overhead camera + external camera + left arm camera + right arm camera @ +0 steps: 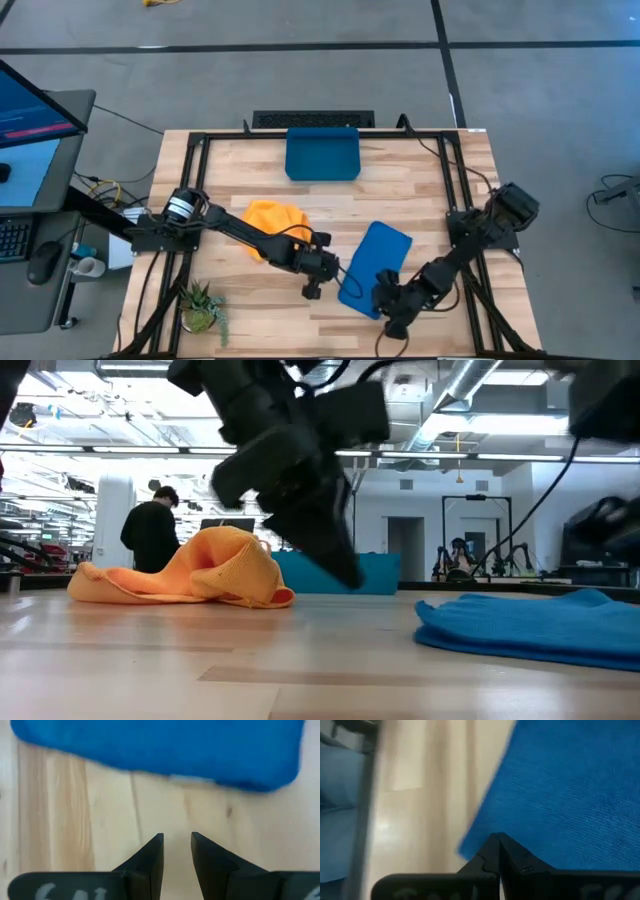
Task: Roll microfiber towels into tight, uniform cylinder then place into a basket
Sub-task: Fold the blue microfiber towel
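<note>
Blue towel (377,264) lies flat and tilted on the wood table (420,190), lower centre-right of the high view. Yellow-orange towel (276,222) sits in a crumpled heap left of centre, touching the left arm's link. Basket (322,154) stands at the top centre of the table, well apart from both towels.

Left gripper (313,290) hangs low just left of the blue towel's lower edge, over bare wood; in the left wrist view its fingers (150,860) stand a small gap apart, nothing between them, with the blue towel (160,750) across the top of the frame.

Right gripper (381,292) is at the blue towel's lower corner, lower centre-right; in the right wrist view its fingers (492,852) are pressed together, tips over the towel edge; whether cloth is pinched cannot tell
</note>
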Tool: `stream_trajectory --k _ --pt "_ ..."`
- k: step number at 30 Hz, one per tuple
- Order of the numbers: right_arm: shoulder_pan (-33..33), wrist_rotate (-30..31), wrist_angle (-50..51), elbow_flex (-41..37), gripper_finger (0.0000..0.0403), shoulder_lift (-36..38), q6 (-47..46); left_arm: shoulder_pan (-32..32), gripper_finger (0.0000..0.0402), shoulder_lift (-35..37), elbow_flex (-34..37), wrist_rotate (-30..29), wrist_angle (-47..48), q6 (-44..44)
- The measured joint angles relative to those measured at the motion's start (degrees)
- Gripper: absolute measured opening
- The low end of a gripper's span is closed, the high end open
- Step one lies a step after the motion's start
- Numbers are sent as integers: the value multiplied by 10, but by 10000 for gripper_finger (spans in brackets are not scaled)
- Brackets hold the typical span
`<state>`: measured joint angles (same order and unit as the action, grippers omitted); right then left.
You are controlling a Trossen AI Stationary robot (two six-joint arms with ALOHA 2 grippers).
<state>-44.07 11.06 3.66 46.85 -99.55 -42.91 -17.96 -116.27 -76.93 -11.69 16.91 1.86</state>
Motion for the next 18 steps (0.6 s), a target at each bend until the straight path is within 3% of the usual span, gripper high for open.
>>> stream_trajectory --k 7,11,18 --pt "-9 86 125 1 22 91 37 -5 90 0 0 -10 -161 -12" --pt "8 165 203 1 20 149 97 -1 90 0 0 -15 -189 -19" --pt "70 175 361 1 23 243 76 19 90 -1 0 -10 -217 -16"
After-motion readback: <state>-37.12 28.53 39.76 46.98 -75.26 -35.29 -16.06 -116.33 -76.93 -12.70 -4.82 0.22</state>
